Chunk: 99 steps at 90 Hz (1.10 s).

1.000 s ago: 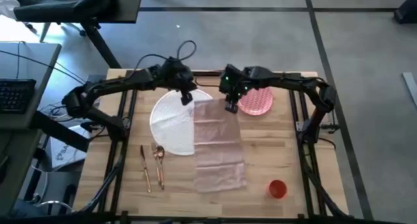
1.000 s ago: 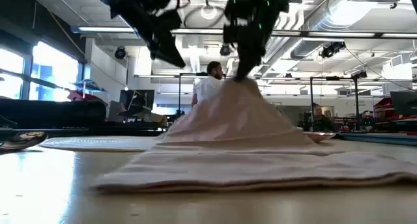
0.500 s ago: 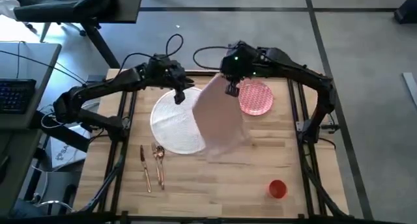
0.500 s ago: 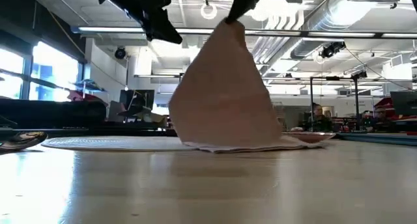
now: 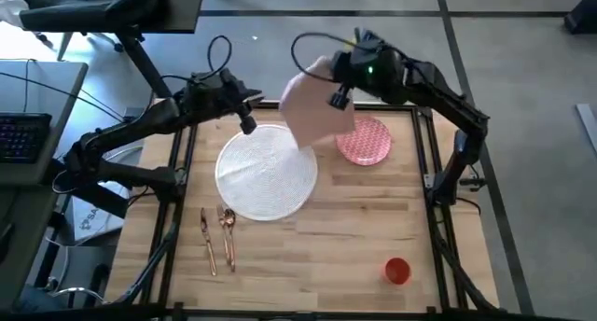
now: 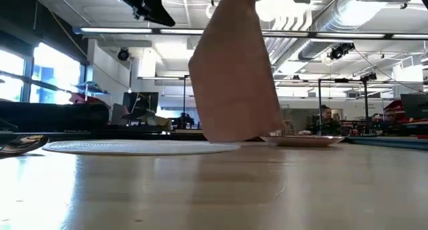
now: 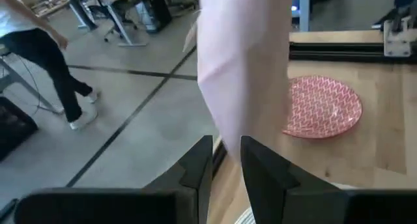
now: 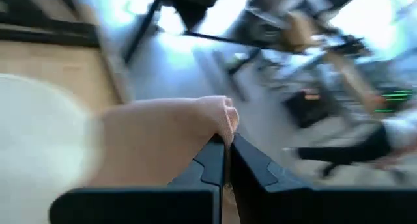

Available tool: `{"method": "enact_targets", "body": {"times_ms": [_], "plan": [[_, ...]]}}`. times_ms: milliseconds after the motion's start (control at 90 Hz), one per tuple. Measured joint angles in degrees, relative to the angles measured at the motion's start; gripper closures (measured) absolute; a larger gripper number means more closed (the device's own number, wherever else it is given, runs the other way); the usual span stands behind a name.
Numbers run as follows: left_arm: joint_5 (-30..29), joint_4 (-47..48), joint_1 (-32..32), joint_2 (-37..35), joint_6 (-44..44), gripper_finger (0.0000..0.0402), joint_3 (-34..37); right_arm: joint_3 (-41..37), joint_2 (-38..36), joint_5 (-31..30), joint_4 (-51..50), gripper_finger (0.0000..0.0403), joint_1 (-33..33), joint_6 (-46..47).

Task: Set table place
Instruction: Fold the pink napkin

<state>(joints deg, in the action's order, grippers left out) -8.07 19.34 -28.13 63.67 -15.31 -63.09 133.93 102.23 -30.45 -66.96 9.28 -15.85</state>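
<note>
The pale pink napkin (image 5: 312,116) hangs from my right gripper (image 5: 337,99), which is shut on it high over the table's far middle. Its lower end (image 6: 231,138) hangs close above the white plate's far rim; I cannot tell whether they touch. The large white plate (image 5: 266,172) lies left of centre. The pink patterned plate (image 5: 364,140) lies to its far right. Gold cutlery (image 5: 217,237) lies near the left front and the orange cup (image 5: 398,271) at the right front. My left gripper (image 5: 247,125) hovers open and empty by the white plate's far left rim. My right gripper pinches the napkin's top edge (image 8: 220,120) between its two shut fingers (image 8: 212,162); one layer or several, I cannot tell. The cloth is bunched at the fingers. The napkin hangs slack below them in a long sheet (image 6: 234,69), off the tabletop.
Bare wood (image 5: 317,256) lies between the white plate, the cutlery and the cup. Black frame bars (image 5: 173,209) run along both table sides. People move in the room beyond the table (image 7: 45,55).
My right gripper has risen and gone toward the table's far edge, drawing the napkin up off the table. The cloth lay flat, then stood in a tent, and now hangs free. My left gripper has drawn back up and toward the far left, away from the napkin.
</note>
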Motion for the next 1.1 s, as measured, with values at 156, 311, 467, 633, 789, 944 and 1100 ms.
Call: {"method": "enact_targets", "body": {"times_ms": [156,311,467,633,789,944,1100], "plan": [[3.54,3.36,0.55,-0.63,0.22,0.0337,0.00,-11.77,0.30,9.76,-3.26,0.0403,-7.26,9.43],[8.73,7.82,2.40,-0.63,0.24,0.0337,0.00,-26.02,0.32,21.27,5.63,0.0403,-12.43,15.09],[13.28,13.61,5.45,-0.63,1.84,0.0337,0.05,-36.36,0.33,25.88,8.31,0.0403,-15.27,22.05],[22.74,13.76,10.67,-0.58,8.18,0.0337,4.17,-44.65,0.32,29.61,12.91,0.0403,-18.69,27.04],[23.77,10.01,17.95,-0.58,14.22,0.0337,10.00,-48.39,0.32,30.96,14.92,0.0403,-23.40,29.93],[22.12,-2.93,24.79,1.03,22.31,0.0337,16.25,-51.50,0.18,31.12,19.54,0.0403,-29.83,27.22],[15.96,-13.62,31.06,6.36,28.24,0.0337,19.23,-58.95,0.21,31.00,30.50,0.0403,-34.76,32.07]]}}
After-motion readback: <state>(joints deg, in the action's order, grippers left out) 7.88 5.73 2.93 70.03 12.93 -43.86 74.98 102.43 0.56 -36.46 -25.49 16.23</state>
